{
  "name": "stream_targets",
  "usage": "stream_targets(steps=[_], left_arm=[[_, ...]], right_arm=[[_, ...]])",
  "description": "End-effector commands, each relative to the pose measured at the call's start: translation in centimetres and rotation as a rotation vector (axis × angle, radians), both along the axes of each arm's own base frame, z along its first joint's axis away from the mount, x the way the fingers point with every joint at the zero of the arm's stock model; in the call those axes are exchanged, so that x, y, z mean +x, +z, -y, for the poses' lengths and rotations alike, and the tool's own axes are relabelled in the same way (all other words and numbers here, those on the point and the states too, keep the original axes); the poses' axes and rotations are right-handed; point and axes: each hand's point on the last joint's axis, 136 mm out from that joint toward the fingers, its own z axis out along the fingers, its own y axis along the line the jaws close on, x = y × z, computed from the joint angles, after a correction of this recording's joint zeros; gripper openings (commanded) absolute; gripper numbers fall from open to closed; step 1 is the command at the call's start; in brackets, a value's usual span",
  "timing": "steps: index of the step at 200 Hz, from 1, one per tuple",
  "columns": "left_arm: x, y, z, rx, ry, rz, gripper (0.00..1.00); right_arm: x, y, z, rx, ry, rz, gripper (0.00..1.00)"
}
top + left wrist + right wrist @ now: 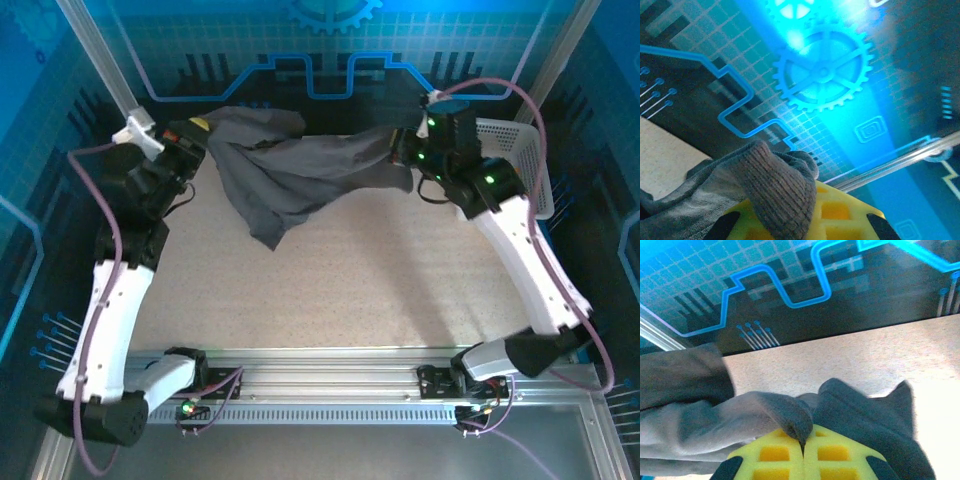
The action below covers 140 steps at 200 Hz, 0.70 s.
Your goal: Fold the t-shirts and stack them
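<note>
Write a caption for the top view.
The left gripper and right gripper hold the grey t-shirt between them.

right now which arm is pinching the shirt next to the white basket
The right arm: its jaws are shut on the grey t-shirt beside the basket; the left arm grips the opposite end.

The top external camera looks down from above and behind the arm bases onto the table (330, 290). Both wrist cameras sit close over their yellow fingers (840, 215), low in frame, facing the blue back wall (790, 280). All three views share the grey t-shirt (300, 170).
</note>
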Motion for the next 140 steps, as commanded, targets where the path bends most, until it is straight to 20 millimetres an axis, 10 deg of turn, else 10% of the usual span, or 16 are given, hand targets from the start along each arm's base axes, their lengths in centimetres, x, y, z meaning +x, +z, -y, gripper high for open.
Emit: stream_targets(steps=[1, 37, 72, 110, 122, 140], left_arm=[[-3.1, 3.1, -0.7, -0.004, 0.018, 0.129, 0.00], [-4.6, 5.0, -1.6, 0.009, 0.071, 0.174, 0.00], [0.7, 2.8, -1.5, 0.024, 0.081, 0.097, 0.00], [12.0, -5.6, -3.1, 0.129, 0.137, -0.126, 0.00], [15.4, -9.4, -3.9, 0.137, 0.138, -0.217, 0.32], [18.3, -13.7, -4.7, 0.138, 0.122, -0.329, 0.49]], right_arm=[[-3.0, 3.3, 4.4, -0.026, -0.095, 0.129, 0.00], [-4.5, 5.0, 7.5, 0.020, -0.165, 0.195, 0.00], [1.2, 1.4, 7.6, 0.055, -0.156, 0.084, 0.00], [10.7, -7.4, 6.8, 0.031, -0.152, -0.170, 0.03], [13.1, -10.6, 6.4, 0.027, -0.142, -0.260, 0.23], [15.0, -14.7, 5.9, 0.011, -0.130, -0.375, 0.42]])
